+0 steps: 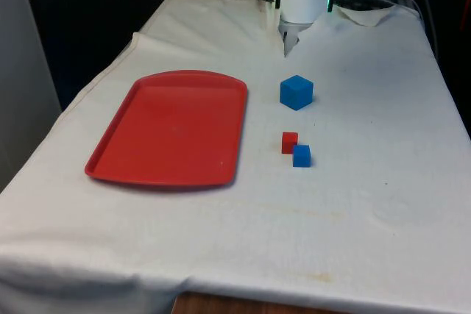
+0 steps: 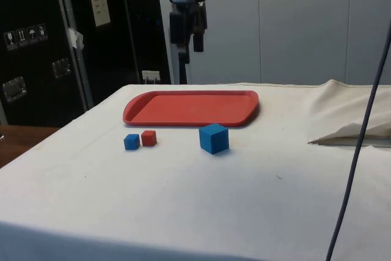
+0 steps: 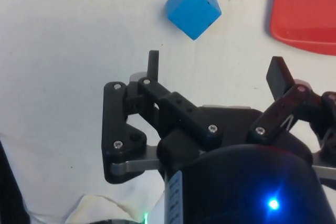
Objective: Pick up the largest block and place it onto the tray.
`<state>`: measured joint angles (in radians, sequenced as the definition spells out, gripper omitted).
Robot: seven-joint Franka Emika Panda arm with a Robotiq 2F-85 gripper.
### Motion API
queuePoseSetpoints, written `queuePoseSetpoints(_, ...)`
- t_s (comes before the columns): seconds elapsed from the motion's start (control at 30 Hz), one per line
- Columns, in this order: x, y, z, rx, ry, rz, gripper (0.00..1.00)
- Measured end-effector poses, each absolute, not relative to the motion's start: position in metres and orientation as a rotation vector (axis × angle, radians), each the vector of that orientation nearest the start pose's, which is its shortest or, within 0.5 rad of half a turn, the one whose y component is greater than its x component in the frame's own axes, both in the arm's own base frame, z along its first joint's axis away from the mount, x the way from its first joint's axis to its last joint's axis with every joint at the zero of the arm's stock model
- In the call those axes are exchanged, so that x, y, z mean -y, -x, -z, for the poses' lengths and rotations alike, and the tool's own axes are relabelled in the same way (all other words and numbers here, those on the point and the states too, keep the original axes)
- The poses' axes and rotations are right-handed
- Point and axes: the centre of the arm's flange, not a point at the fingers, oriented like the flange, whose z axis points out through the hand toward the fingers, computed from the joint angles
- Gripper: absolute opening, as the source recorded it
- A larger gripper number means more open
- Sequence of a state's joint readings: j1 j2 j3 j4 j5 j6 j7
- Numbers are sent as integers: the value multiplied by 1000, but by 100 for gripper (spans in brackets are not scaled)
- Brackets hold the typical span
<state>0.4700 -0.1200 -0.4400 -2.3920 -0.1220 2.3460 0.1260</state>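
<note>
Three blocks and one tray sat on the table (image 1: 383,204) in front of you, which was covered by a white cloth. The red tray (image 1: 171,129) was the biggest item; it lay flat on the front view's left half, with nothing on it. In the side view the same tray (image 2: 190,107) lay beyond the blocks.

Your arm's black pincer (image 2: 188,40) hung high above the table in the side view, well above the tray's far edge and touching nothing. In the wrist view the pincer (image 3: 215,72) had its two fingers spread wide apart, with only bare cloth between them.

The largest block, a blue cube (image 1: 296,92), rested on the cloth just to the front view's right of the tray, near the tray's far corner but apart from it. In the side view this blue cube (image 2: 214,138) stood nearer the camera than the tray. In the wrist view the blue cube (image 3: 193,7) lay beyond the fingertips, with a corner of the tray (image 3: 307,11) beside it.

A small red block (image 1: 289,142) and a small blue block (image 1: 301,156) sat close together, nearer the front camera than the blue cube. They looked to be touching at a corner.
</note>
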Motion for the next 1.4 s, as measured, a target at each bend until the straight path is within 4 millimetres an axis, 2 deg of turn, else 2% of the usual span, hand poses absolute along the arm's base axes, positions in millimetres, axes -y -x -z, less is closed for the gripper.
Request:
queuePoseSetpoints(0.4,-12,-477,-332,-83,3178,119,100)
queuePoseSetpoints(1.4,-12,-473,-283,-368,3188,85,100)
